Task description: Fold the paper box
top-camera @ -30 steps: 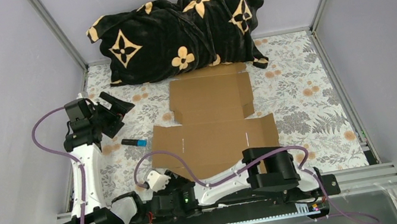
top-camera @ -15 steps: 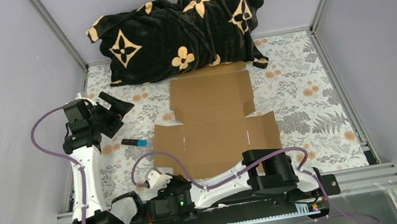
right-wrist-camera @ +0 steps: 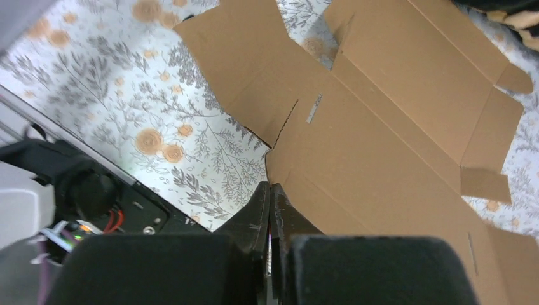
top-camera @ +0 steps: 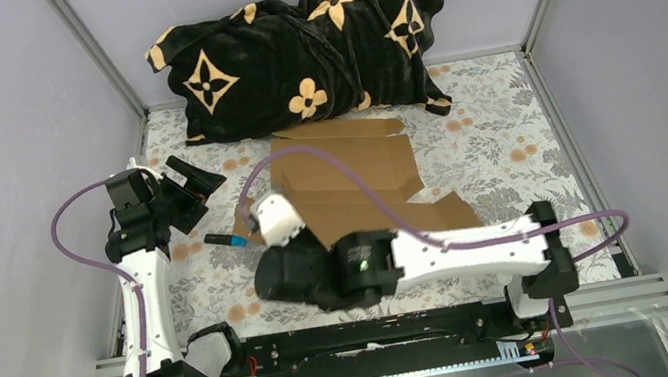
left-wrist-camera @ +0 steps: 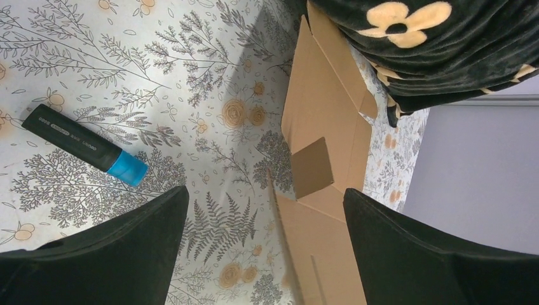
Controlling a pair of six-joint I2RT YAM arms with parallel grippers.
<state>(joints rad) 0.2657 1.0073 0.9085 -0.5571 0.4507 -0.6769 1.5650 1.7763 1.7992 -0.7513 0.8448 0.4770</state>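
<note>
The paper box [top-camera: 346, 161] is a flat die-cut sheet of plain brown cardboard in the middle of the floral table, also seen in the left wrist view [left-wrist-camera: 324, 114] and the right wrist view [right-wrist-camera: 381, 127]. My right gripper [right-wrist-camera: 270, 187] is shut on the sheet's near-left edge, its jaws pressed together at the cardboard's rim. From above, the right arm [top-camera: 362, 265] covers that corner and the sheet's near part. My left gripper [top-camera: 194, 192] hovers open at the table's left side, apart from the sheet, with nothing between its fingers [left-wrist-camera: 114, 248].
A black marker with a blue cap [top-camera: 225, 238] lies on the table left of the sheet, near the left gripper [left-wrist-camera: 264, 194]. A black pillow with tan flowers [top-camera: 298, 47] sits at the back, touching the sheet's far flap. Grey walls enclose three sides.
The right arm swung up from the near rail over the sheet's near-left corner and its jaws closed. The sheet has shifted and skewed to the left. The left arm barely moved.
</note>
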